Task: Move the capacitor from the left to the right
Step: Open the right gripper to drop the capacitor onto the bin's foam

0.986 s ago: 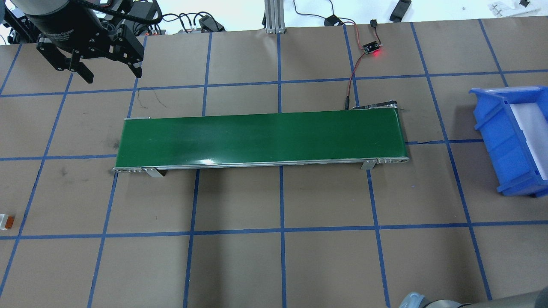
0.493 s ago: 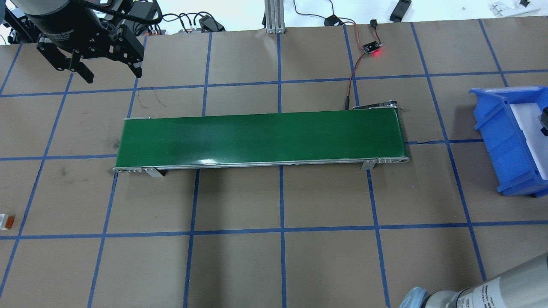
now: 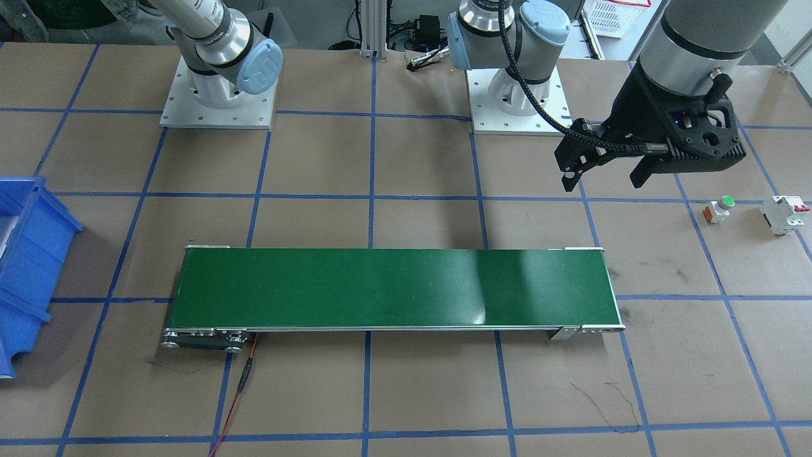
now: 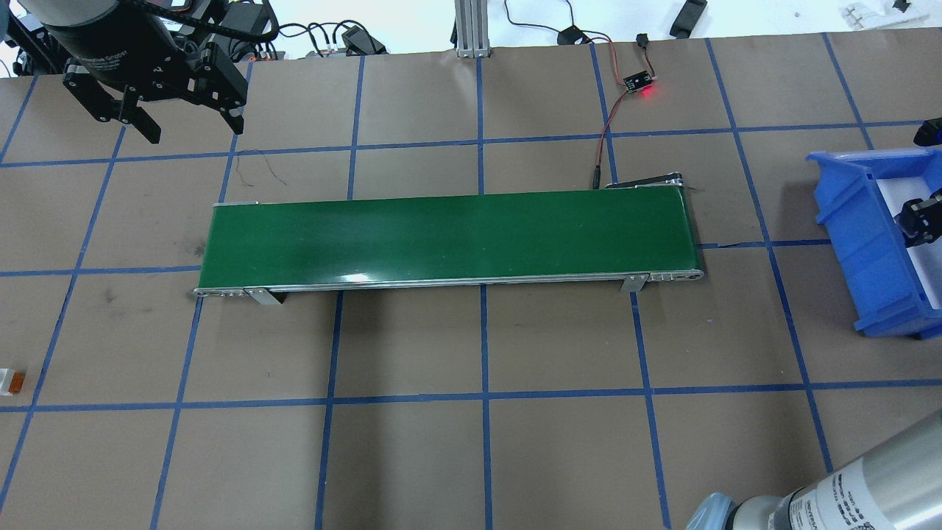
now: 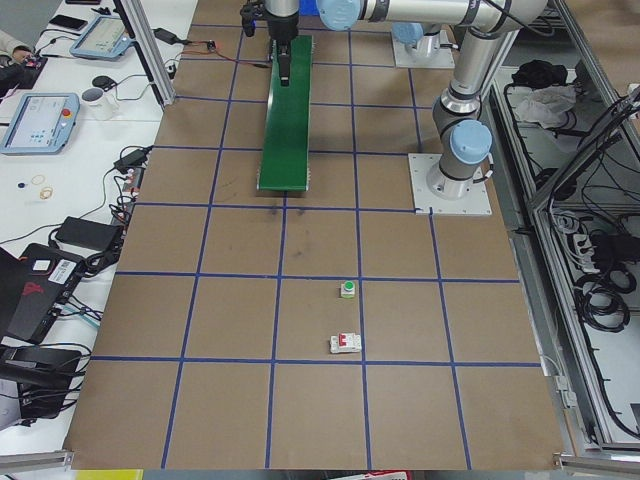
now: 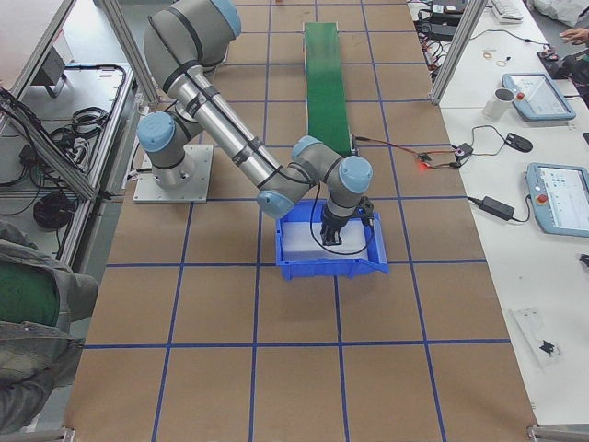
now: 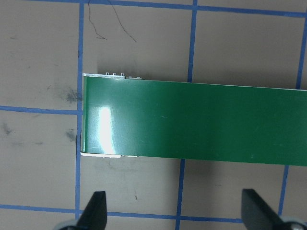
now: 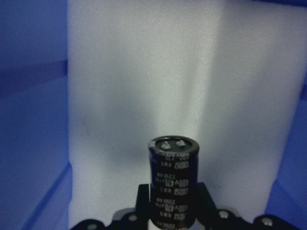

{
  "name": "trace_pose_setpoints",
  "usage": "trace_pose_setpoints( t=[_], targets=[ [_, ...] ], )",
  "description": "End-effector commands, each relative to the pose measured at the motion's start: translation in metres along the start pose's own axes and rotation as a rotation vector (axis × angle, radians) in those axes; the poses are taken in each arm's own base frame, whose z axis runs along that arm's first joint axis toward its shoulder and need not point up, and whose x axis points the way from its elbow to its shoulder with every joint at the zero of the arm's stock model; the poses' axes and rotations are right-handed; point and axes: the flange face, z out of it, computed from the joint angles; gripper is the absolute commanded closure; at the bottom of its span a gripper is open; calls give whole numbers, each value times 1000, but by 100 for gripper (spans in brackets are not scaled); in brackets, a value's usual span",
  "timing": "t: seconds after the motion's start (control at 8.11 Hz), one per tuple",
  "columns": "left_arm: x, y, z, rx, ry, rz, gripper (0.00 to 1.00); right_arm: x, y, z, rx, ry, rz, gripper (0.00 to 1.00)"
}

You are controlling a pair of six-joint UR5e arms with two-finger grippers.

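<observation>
The capacitor (image 8: 172, 177), a dark cylinder with pale print, sits between the jaws of my right gripper (image 8: 172, 201). It is held over the white foam floor of the blue bin (image 8: 29, 96). In the exterior right view the right gripper (image 6: 333, 236) reaches down inside the bin (image 6: 331, 268). Only its edge (image 4: 920, 219) shows in the overhead view. My left gripper (image 4: 193, 129) is open and empty. It hangs high above the left part of the green conveyor (image 4: 449, 235), and it also shows in the front view (image 3: 602, 181).
A white-and-orange button with a green cap (image 3: 720, 209) and a white circuit breaker with a red switch (image 3: 785, 214) lie on the table on my left side. A small sensor board with a red light (image 4: 639, 82) and its wires lie behind the conveyor.
My right arm has swung in from the right edge, and its gripper now shows over the blue bin. The left arm has not moved.
</observation>
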Motion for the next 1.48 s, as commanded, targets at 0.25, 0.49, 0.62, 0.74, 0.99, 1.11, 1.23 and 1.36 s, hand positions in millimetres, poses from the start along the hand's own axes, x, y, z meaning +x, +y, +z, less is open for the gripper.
trace_pose_setpoints(
  t=[0.25,0.49,0.62,0.74,0.99,1.11,1.23,1.36],
  targets=[
    [0,0,0,0,1,-1,0,14,6,16,22,-51,33,82],
    [0,0,0,0,1,1,0,20,-2,2,167,-52,40,41],
    [0,0,0,0,1,-1,0,20,-2,-3,174,-46,43,32],
    [0,0,0,0,1,-1,0,19,2,-18,192,-27,44,20],
    [0,0,0,0,1,-1,0,15,9,-48,229,4,58,0],
    [0,0,0,0,1,-1,0,13,13,-62,242,21,59,0],
    [0,0,0,0,1,-1,0,10,19,-86,269,53,60,0],
    [0,0,0,0,1,-1,0,4,29,-116,296,88,62,0]
  ],
)
